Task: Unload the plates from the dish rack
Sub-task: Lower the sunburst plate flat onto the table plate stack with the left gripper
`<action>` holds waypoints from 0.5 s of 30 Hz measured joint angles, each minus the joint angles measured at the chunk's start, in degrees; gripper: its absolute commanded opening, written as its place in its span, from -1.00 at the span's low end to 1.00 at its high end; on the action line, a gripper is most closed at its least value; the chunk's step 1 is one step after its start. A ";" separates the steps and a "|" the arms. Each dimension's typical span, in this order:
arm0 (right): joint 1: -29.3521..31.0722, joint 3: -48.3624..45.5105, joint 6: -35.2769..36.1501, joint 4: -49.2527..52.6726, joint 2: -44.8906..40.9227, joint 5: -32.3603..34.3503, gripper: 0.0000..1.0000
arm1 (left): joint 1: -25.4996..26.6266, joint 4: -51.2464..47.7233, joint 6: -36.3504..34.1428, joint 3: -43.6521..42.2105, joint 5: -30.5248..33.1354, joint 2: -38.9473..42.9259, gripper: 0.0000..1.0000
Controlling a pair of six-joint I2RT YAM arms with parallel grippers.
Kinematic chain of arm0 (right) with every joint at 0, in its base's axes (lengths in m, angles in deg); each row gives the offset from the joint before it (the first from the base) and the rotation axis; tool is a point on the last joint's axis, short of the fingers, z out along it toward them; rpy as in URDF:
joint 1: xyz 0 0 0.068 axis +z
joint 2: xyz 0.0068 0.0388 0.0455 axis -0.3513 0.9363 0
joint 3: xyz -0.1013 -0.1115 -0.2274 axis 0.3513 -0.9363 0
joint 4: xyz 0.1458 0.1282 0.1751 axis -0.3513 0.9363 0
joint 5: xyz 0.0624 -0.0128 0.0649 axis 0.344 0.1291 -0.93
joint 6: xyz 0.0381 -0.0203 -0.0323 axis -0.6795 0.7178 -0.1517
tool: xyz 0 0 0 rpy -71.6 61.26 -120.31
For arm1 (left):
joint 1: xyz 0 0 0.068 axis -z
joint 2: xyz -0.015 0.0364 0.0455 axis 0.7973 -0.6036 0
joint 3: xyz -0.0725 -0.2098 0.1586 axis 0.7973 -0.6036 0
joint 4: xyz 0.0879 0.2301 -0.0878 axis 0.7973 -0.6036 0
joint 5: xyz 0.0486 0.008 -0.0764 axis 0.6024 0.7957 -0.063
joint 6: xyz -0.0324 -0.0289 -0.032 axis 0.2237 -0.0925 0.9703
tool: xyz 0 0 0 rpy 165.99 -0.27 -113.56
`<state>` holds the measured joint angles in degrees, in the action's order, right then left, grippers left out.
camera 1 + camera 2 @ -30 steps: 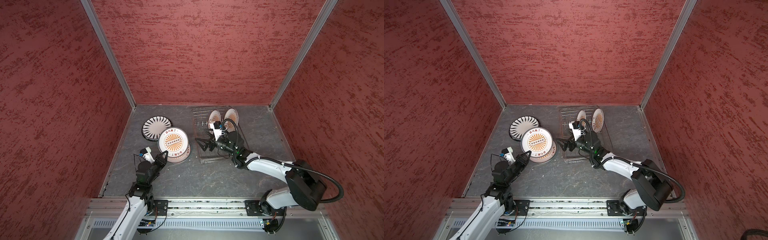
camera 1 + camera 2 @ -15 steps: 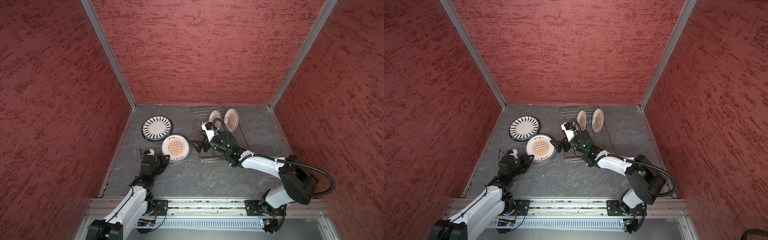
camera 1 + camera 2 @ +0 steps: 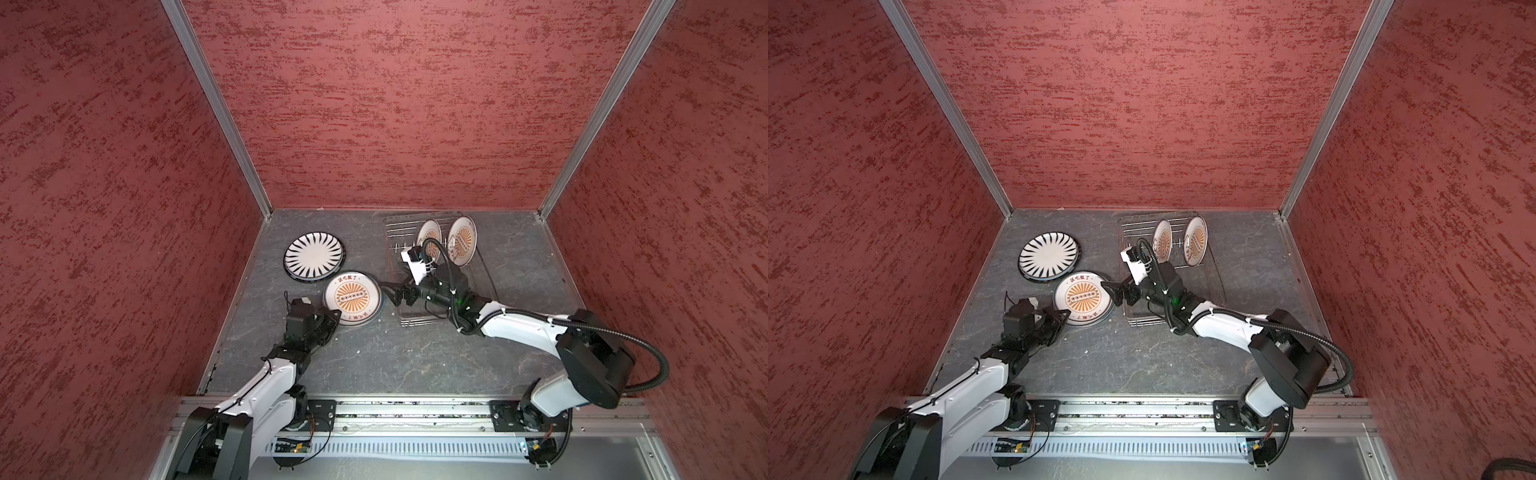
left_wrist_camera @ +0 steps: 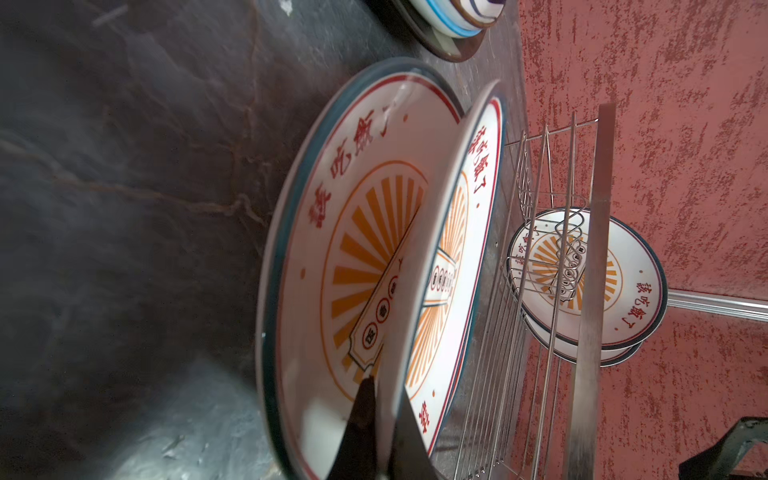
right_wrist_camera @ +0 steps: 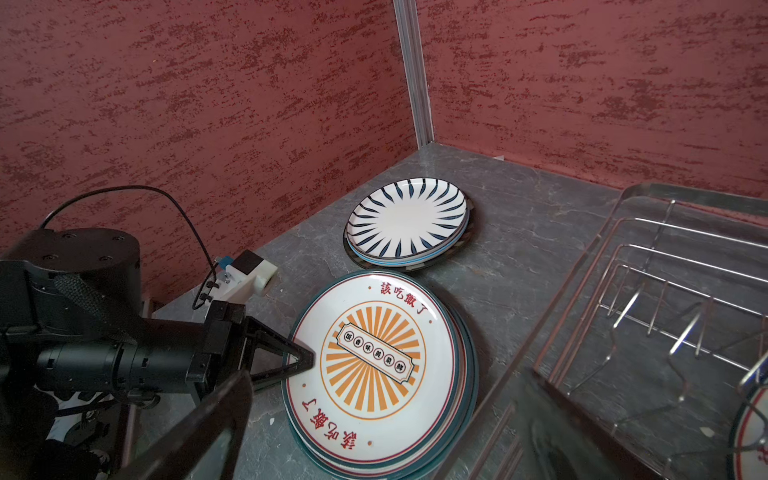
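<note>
Plates (image 3: 352, 296) on grey tabletop (image 3: 395, 365), red walls (image 3: 374, 104)

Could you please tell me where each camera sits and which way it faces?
Top views: high behind the robot, looking down on the table; left arm with left gripper and right arm with right gripper show.
Left wrist: on the left arm, looking along the held sunburst plate toward the dish rack; its fingers pinch the rim.
Right wrist: on the right arm, looking over that plate toward the left gripper; two own fingers show.
Shared: every view shows that plate and the rack.
</note>
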<state>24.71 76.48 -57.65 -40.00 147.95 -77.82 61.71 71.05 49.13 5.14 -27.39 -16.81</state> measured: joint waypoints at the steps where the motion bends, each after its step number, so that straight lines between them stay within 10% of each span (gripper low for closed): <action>1: 0.00 0.00 0.09 0.00 0.09 0.09 0.98 | 0.00 0.00 0.33 0.09 0.11 0.00 -0.69; 15: 0.22 0.17 0.39 0.66 0.63 1.07 0.98 | 0.79 -0.61 0.74 1.03 2.67 0.11 -0.16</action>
<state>24.93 76.66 -57.25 -39.34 148.58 -76.75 62.50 70.43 49.87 6.17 -24.72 -16.70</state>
